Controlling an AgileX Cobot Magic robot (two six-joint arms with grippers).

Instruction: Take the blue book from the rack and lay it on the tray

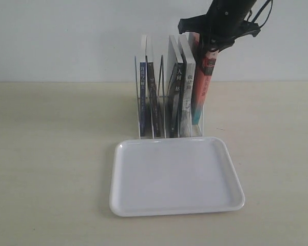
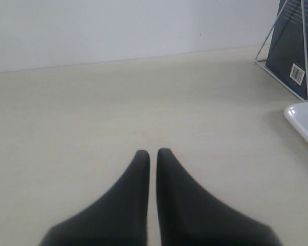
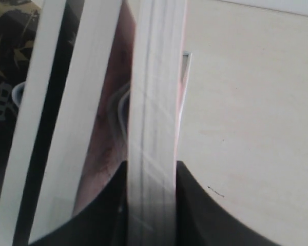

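The silver wire rack [image 1: 162,97] holds several upright books at the back of the table. A dark blue book [image 1: 143,95] stands at its left end; the left wrist view shows that book's blue cover [image 2: 290,56] behind the rack's wire [image 2: 304,51]. My right gripper [image 1: 208,47] reaches down from above at the rack's right end and is shut on the top of the red-orange-spined book [image 1: 203,87]. In the right wrist view the right gripper [image 3: 151,166] has its jaws pressed on that book's page edge [image 3: 154,102]. The white tray [image 1: 174,177] lies bare in front of the rack. My left gripper [image 2: 153,152] hovers shut over the table with nothing in it.
Two dark-spined books [image 1: 180,77] and a whitish-spined one stand between the blue one and the red-orange one. A corner of the tray [image 2: 305,120] shows in the left wrist view. The pale table [image 1: 51,154] stretches wide to the left and right, with a white wall behind.
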